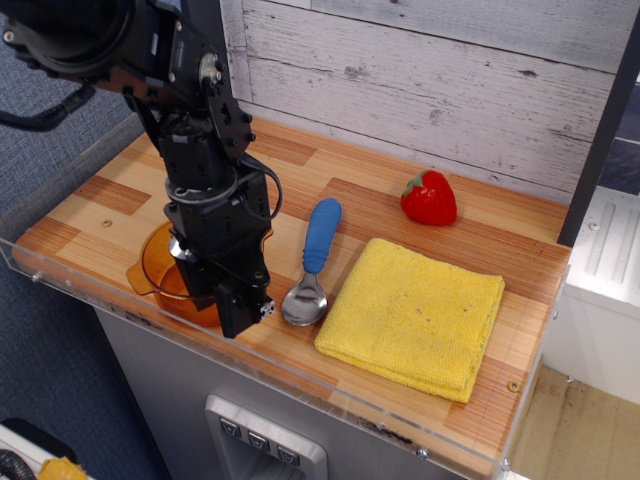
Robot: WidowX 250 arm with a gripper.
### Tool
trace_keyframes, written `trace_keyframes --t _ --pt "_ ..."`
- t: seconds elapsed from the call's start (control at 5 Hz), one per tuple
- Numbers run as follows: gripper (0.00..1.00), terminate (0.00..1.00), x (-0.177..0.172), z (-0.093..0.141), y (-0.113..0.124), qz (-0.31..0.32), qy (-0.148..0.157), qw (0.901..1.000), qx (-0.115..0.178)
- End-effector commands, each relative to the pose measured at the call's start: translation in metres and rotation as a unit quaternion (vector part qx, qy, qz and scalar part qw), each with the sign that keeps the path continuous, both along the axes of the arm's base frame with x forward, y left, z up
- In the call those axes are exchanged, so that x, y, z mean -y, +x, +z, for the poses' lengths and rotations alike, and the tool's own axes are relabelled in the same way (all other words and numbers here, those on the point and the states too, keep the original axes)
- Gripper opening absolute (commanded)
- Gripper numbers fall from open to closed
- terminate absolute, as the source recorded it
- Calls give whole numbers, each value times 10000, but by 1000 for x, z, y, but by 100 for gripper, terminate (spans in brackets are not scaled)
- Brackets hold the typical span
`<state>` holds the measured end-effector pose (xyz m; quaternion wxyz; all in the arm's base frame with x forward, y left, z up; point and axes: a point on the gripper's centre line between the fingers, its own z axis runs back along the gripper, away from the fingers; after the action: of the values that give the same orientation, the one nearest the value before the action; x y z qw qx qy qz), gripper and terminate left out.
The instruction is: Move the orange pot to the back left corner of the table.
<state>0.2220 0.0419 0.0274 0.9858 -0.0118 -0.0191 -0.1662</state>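
The orange pot [157, 270] sits near the front left edge of the table [390, 205]. The black arm hides most of it, leaving its left rim and one handle showing. My gripper [222, 298] is low over the pot's right side and points down. One finger [244, 308] is outside the near right rim and the other is inside the pot. The jaws still stand apart around the rim, and contact with the rim cannot be made out.
A spoon with a blue handle [312, 258] lies just right of the pot. A folded yellow cloth [414, 314] lies at the front right. A red toy strawberry [429, 198] sits at the back. A clear acrylic rim [300, 372] runs along the front edge.
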Motion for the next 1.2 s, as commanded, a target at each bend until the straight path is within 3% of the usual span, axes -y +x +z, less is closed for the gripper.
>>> trace_keyframes --t 0.0,0.2,0.6,0.8,1.0 --pt "0 0 -10 8 -1 221 13 9997 91" --pt "0 0 -15 18 -3 82 -65 9998 -159" --pt "0 0 -28 51 -2 9 303 9994 -151" --pt "0 0 -33 52 13 -329 377 9984 -267" --pt "0 0 -43 55 29 -456 429 9980 -116"
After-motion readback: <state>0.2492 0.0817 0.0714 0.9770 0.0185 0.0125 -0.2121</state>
